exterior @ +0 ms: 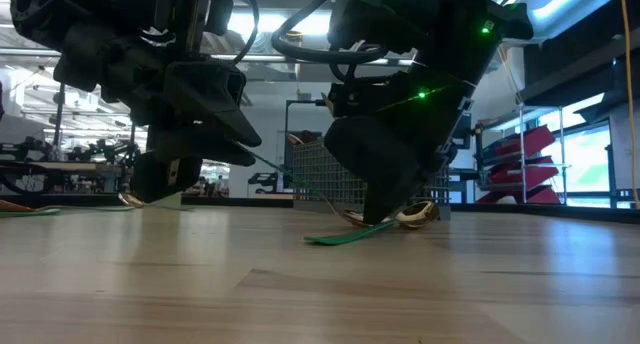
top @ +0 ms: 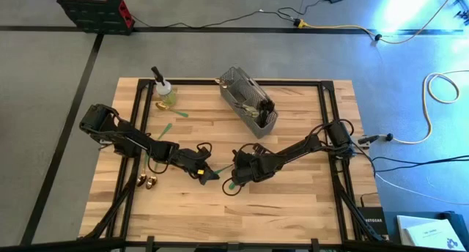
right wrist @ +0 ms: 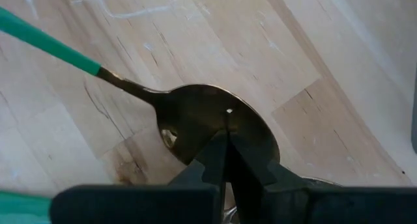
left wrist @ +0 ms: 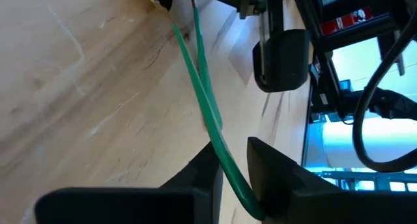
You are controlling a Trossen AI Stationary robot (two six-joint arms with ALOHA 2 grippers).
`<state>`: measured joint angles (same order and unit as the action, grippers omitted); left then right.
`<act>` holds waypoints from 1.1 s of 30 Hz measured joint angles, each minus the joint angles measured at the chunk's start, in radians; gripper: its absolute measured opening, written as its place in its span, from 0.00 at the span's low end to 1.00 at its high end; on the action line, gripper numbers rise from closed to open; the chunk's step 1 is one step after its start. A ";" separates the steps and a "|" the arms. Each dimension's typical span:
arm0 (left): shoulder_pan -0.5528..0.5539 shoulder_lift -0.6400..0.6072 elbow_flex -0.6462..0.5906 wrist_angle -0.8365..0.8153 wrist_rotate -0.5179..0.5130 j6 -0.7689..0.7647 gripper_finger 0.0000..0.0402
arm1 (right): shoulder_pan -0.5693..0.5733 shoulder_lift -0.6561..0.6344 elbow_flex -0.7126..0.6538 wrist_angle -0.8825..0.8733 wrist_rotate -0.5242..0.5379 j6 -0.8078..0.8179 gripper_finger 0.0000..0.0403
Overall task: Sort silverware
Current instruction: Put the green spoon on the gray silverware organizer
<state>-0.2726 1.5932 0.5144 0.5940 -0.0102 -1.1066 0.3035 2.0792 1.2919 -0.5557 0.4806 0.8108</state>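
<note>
While both arms meet near the middle of the surface [top: 293, 201], toward its front edge, the step in hand looks like a handover or a shared pickup of one green-handled spoon [right wrist: 208, 120]. The left tool [left wrist: 234, 178] pinches the slim green handle between its two fingers. The right tool [right wrist: 225, 152] is pressed together, its tips at the rim of the spoon's bowl; whether it truly grips the bowl I cannot tell.

Next, one tool probably has to let go so the other can carry the spoon to the grey mesh caddy [top: 249, 102] near the back edge, lifting without dragging.

The spoon has a shiny gold bowl, a thin dark-gold neck and a long green handle. In the low view it lies low and slanted, the bowl close to the wood.
</note>
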 joint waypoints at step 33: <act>0.039 -0.149 -0.041 -0.056 0.014 0.172 0.01 | 0.242 -0.191 0.151 -0.455 0.437 0.210 0.38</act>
<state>-0.2338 1.4439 0.4731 0.5385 0.0041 -0.9344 0.5459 1.8884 1.4431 -1.0109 0.9171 1.0205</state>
